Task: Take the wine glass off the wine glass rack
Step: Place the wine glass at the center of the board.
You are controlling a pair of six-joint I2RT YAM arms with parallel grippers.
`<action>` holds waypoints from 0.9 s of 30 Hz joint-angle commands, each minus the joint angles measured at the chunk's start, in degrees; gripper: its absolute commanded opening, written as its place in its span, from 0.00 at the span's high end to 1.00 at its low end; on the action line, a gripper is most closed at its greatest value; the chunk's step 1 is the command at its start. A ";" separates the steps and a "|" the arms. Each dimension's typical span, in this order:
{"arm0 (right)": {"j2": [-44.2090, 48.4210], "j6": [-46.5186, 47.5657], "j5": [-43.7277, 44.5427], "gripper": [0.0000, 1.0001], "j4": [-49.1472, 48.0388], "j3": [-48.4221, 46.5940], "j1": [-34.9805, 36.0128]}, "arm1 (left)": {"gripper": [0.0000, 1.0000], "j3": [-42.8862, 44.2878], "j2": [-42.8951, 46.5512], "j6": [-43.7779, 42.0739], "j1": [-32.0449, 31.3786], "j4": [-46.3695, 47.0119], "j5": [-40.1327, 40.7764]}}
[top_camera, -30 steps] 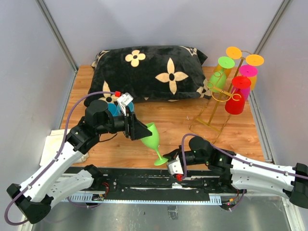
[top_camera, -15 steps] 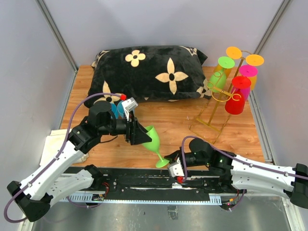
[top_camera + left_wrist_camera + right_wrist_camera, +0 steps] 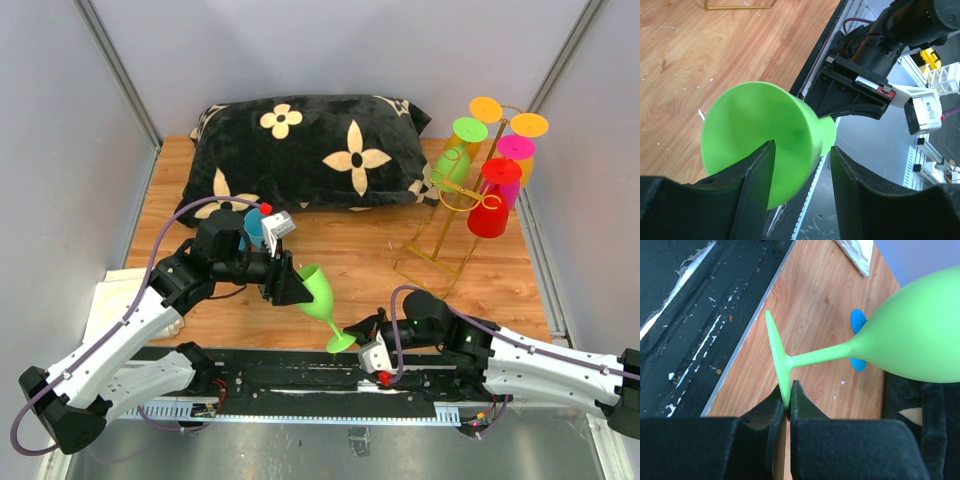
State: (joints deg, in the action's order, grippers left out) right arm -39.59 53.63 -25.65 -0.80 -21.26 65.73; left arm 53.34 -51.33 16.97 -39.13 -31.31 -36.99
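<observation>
A lime green wine glass (image 3: pixel 318 292) hangs tilted over the table's front edge, away from the wine glass rack (image 3: pixel 432 262). My right gripper (image 3: pixel 362 327) is shut on the rim of its round foot (image 3: pixel 776 355), which stands edge-on between the jaws (image 3: pixel 788 392). My left gripper (image 3: pixel 290 285) straddles the bowl (image 3: pixel 765 130), open. One finger (image 3: pixel 757 180) lies against the bowl and the other (image 3: pixel 855 185) stands apart from it. The gold wire rack stands at the back right with several coloured glasses hanging upside down on it.
A black pillow (image 3: pixel 310 150) with cream flowers fills the back of the table. A blue item (image 3: pixel 252 225) lies behind the left wrist. A white cloth (image 3: pixel 105 300) lies at the left edge. A black rail (image 3: pixel 300 372) runs along the near edge.
The left jaws have narrowed round the bowl. Both grippers and the glass have drifted slightly right and toward the front edge.
</observation>
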 commanded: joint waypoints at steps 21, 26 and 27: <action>-1.46 0.33 8.95 0.99 -5.41 -0.04 0.19 | 0.70 1.05 1.59 -2.65 -0.76 0.30 -11.81; -1.71 0.51 10.82 0.97 -7.02 0.33 0.18 | 0.99 1.24 1.48 -3.70 -0.77 0.36 -12.41; -1.83 0.49 11.11 0.97 -7.12 0.38 0.18 | 0.99 1.44 1.75 -3.96 -0.77 0.36 -11.95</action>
State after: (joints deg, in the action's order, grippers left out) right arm -41.67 55.55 -21.17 -2.02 -20.93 66.02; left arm 53.36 -49.84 13.69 -39.11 -29.28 -43.94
